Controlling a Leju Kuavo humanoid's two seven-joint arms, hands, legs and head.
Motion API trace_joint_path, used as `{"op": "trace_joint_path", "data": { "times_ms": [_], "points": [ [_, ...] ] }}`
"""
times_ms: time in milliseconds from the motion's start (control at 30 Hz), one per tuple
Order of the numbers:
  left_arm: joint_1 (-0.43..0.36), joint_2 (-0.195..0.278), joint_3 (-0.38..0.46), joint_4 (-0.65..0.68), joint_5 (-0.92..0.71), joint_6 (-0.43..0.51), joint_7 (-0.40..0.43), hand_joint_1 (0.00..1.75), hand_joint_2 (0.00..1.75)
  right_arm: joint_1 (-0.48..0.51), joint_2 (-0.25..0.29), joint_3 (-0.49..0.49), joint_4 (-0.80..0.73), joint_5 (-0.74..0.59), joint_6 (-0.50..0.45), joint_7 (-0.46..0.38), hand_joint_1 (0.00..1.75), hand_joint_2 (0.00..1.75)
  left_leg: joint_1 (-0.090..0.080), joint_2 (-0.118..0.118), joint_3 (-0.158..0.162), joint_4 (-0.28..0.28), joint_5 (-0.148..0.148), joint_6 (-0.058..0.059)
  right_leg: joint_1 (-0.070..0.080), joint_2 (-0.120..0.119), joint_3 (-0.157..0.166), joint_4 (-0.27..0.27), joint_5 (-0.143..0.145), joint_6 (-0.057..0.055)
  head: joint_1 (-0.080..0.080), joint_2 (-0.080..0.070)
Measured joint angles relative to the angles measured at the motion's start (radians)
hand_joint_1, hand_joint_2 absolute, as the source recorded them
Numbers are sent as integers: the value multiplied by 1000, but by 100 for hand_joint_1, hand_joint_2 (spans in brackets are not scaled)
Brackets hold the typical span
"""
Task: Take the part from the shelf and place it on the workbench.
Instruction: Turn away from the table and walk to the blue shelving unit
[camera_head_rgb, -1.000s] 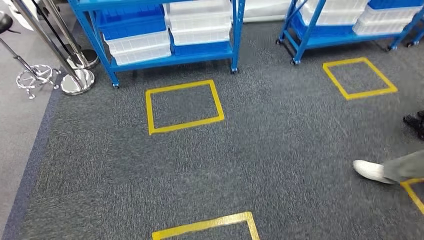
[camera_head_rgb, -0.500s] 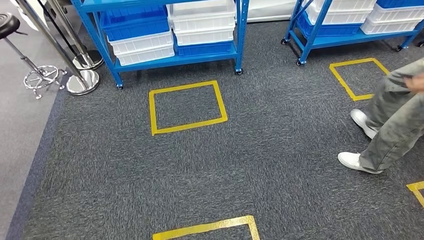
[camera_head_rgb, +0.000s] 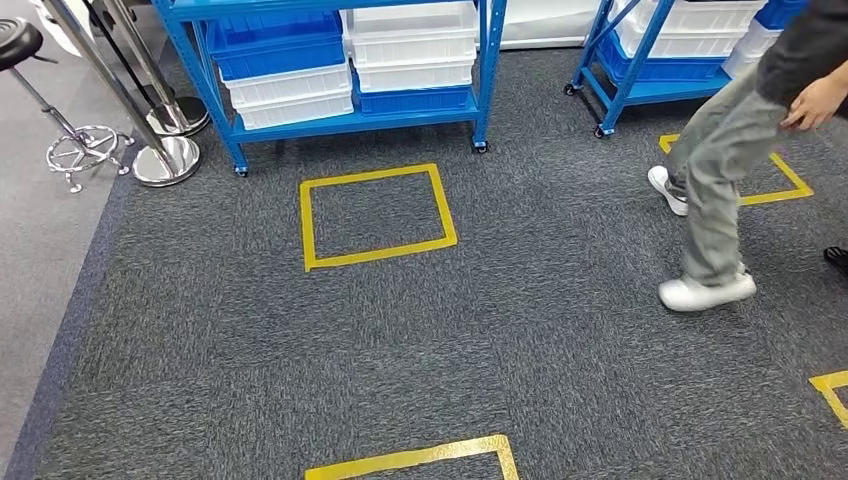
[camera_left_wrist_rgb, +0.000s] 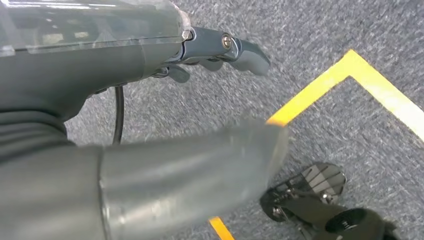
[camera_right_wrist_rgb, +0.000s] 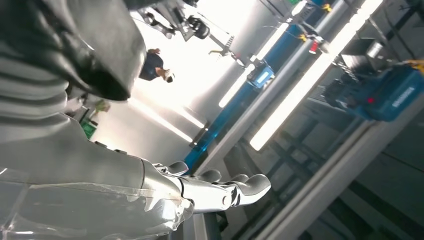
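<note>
- Shelf (camera_head_rgb: 340, 70) stood at the carpet's far edge, holding blue and white bins (camera_head_rgb: 410, 55).
- Left hand (camera_left_wrist_rgb: 200, 100) hung released over carpet.
- Right hand (camera_right_wrist_rgb: 200, 192) lay released, fingers extended.

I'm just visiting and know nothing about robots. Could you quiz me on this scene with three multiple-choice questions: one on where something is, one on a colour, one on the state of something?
1. Where does the full yellow tape square lie?
A. On the carpet in front of the blue wheeled shelf rack
B. On a shelf
C. Under the stool

2. What colour are the walking person's shoes?
A. Red
B. White
C. Green

3. What is the robot's left hand doing?
A. Holding a crate
B. Pinching tape
C. Holding nothing

Answers:
1. A: the square sits on grey carpet just before the blue wheeled shelf rack.
2. B: both shoes are white below grey trousers.
3. C: its fingers hang over bare carpet; the right hand is empty too.
</note>
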Motion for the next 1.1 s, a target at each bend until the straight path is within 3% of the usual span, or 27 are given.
{"op": "trace_joint_path", "data": {
  "times_ms": [33, 133, 167, 200, 233, 267, 333, 467, 533, 633, 667, 700, 733, 800, 867, 1000, 1067, 1100],
  "points": [
    [0, 0, 0, 0, 0, 0, 0, 0, 175, -1, -1, 0, 0, 0, 0, 0, 0, 175, 2, 1, 7, -13, 6, 3, 0, 1, -13, 32, -22, 2, 0, 0],
    [0, 0, 0, 0, 0, 0, 0, 0, 175, -2, -3, 0, 1, 0, 0, 0, 0, 175, 1, 0, 11, -20, 10, 8, 1, 2, -102, 208, -105, 8, 1, 0],
    [0, -1, 0, 0, 0, 0, 0, 0, 175, -1, -4, 0, 1, 0, 0, 0, 0, 175, 0, 0, 11, -18, 8, 8, 1, 2, -121, 240, -109, 10, 1, 0],
    [1, -1, 0, 0, 0, 0, 0, 0, 175, -1, -5, 0, 2, 0, 0, 0, 0, 175, -1, -1, 11, -15, 6, 8, 0, 2, -121, 236, -92, 11, 1, 0],
    [1, -1, 0, 0, 0, 0, 0, 0, 175, -1, -5, 0, 2, 0, 0, 0, 0, 175, -1, -2, 11, -9, 2, 6, 0, 2, -101, 193, -59, 12, 1, 0],
    [2, -2, 0, 0, 0, 0, 0, 0, 175, -1, -5, 0, 2, 0, 0, 0, 0, 175, -1, -3, 12, -2, -4, 4, 0, 3, -67, 122, -23, 12, 1, 0],
    [0, -2, 0, 0, 0, 0, 1, 0, 175, 0, -6, 0, 2, 0, 0, 0, 0, 175, -3, -7, 10, 12, -14, -4, 3, 6, -14, 15, 17, 7, 0, 0],
    [0, -3, 0, 0, 0, 0, 1, 0, 175, -1, -7, 0, 1, -1, 0, 0, 0, 175, -7, -10, 2, 25, -24, -16, 5, 7, -9, -5, 17, -14, 0, 0],
    [0, -3, 0, 0, 0, 0, 1, 0, 175, -1, -5, 0, 1, -1, 0, 0, 0, 175, -5, -9, -13, 61, -51, -27, 0, 5, -8, -7, 17, -23, 0, 0],
    [0, -3, 0, 0, 0, 0, 1, 0, 175, -1, -1, 0, 1, -1, 0, 0, 0, 175, 3, -8, -97, 247, -144, -42, -1, 3, -8, -7, 16, -31, 0, 0],
    [1, -3, 0, 0, 0, 0, 1, 0, 175, -1, -1, 0, 1, 0, 0, 0, 0, 175, 6, -8, -125, 303, -162, -44, -1, 2, -8, -7, 16, -32, 0, 0],
    [1, -3, 0, 0, 0, 0, 1, 0, 175, -1, -1, 0, 1, 0, 0, 0, 0, 175, 8, -8, -138, 324, -159, -45, -1, 2, -7, -7, 16, -32, 0, 0],
    [2, -3, 0, 0, 0, 0, 1, 0, 175, -1, -1, 0, 1, 0, 0, 0, 0, 175, 8, -8, -135, 310, -138, -43, 0, 1, -6, -7, 15, -32, 0, 0],
    [2, -3, 0, 0, 0, 0, 1, 0, 175, -1, 0, 0, 1, 0, 0, 0, 0, 175, 7, -7, -77, 175, -60, -32, 1, 1, 0, -8, 12, -31, 0, 0],
    [0, -2, 0, 0, 0, 0, 1, 0, 175, -1, 1, 0, 1, 0, 0, 0, 0, 175, 2, -4, -22, 55, -16, -19, 3, 1, 2, -9, 12, -26, 0, 0],
    [0, -1, 0, 0, 0, 0, 1, 0, 175, 0, 0, 0, 1, 0, 0, 0, 0, 175, -2, -2, -2, 8, -6, -9, 0, 2, 5, -20, 18, -4, 0, 0],
    [-1, -1, 0, 0, 0, 0, 0, 0, 175, -2, -1, 0, 1, 0, 0, 0, 0, 175, 2, 0, 10, -17, 7, 1, -1, 3, -10, 16, -10, 3, 1, 0],
    [-1, -1, 0, 0, 0, 0, 0, 0, 175, -2, -2, 0, 1, 0, 0, 0, 0, 175, 3, 0, 14, -24, 11, 4, -1, 3, -34, 68, -40, 4, 1, 0]
  ]
}}
